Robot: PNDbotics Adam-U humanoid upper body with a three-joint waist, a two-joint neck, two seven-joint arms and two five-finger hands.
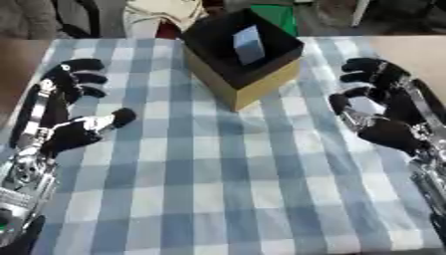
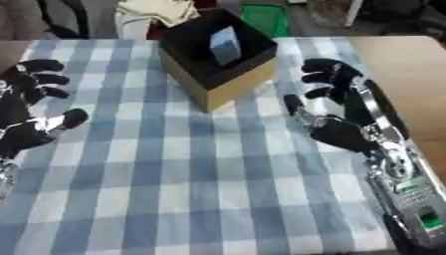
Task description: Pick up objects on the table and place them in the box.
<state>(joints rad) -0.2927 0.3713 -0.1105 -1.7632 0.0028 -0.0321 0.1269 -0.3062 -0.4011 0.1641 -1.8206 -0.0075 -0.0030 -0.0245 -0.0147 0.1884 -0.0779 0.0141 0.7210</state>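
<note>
At twelve o'clock on the blue-and-white checked tablecloth [image 1: 226,174] I see the box [image 1: 244,74], tan card outside and black inside, turned corner-on to me. A pale grey-blue block [image 1: 248,45] sits inside it, leaning against the dark lining; I cannot tell whether it rests flat on the bottom.

My left hand [image 1: 65,112] hovers at nine o'clock, palm up, fingers spread and relaxed, thumb pointing toward the centre, holding nothing. My right hand [image 2: 344,112] hovers at three o'clock, likewise released, its fingers gently curved around empty air. Both are well apart from the box.

The left eye view gives me the whole left hand plus its silver wrist and forearm running down to seven o'clock, while it cuts the right forearm at the frame edge. The right eye view does the reverse: the right forearm [image 2: 405,184] shows in full, with a small green patch near its lower end, and the left hand is clipped at the edge. That view also shows bare brown tabletop [image 2: 400,64] past the cloth at two o'clock.

Beyond the table, at twelve o'clock, something green [image 2: 266,20] and some pale clutter are too blurred to identify.
</note>
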